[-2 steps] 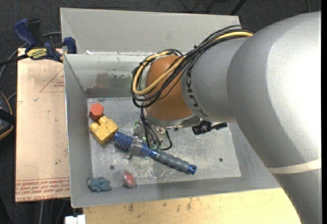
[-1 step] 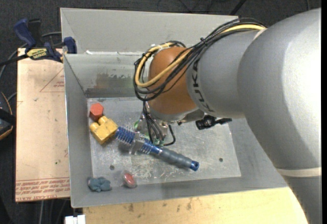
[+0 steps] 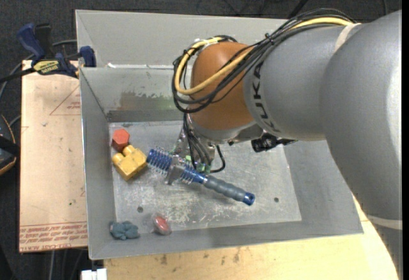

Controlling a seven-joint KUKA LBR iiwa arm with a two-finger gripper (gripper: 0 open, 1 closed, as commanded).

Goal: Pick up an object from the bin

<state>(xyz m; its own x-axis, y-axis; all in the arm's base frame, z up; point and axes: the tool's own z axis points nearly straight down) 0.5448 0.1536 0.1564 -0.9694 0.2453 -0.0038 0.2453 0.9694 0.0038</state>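
Bin point(image 3: 271, 173): grey metal, sloped walls, scuffed floor; it takes up the middle of the frame.
Arm point(image 3: 332, 80): large grey body entering from the right of the frame, reaching down and left into the bin.
Wrist cover point(image 3: 220, 90): orange dome at the centre of the frame, with yellow and black cables point(image 3: 184, 74) looped round its left side.
Jaws: low at the bin floor just below the orange dome, right at the bristle part of the brush; the wrist hides them too much to say whether they stand wide or narrow, or whether they grip anything.
Brush point(image 3: 223, 188): blue bottle brush lying flat, slanting from the centre left down to the lower right; its bristle end points up-left and its handle end lies free toward the lower right.
Yellow block point(image 3: 130, 162): left part of the floor, just beside the bristle tip.
Red-orange cylinder point(image 3: 120, 138): touching the yellow block's upper side.
Grey-blue lump point(image 3: 124, 229): lower left corner of the floor.
Pink piece point(image 3: 162, 225): small and rounded, near the lump and to its right, well apart from the brush.
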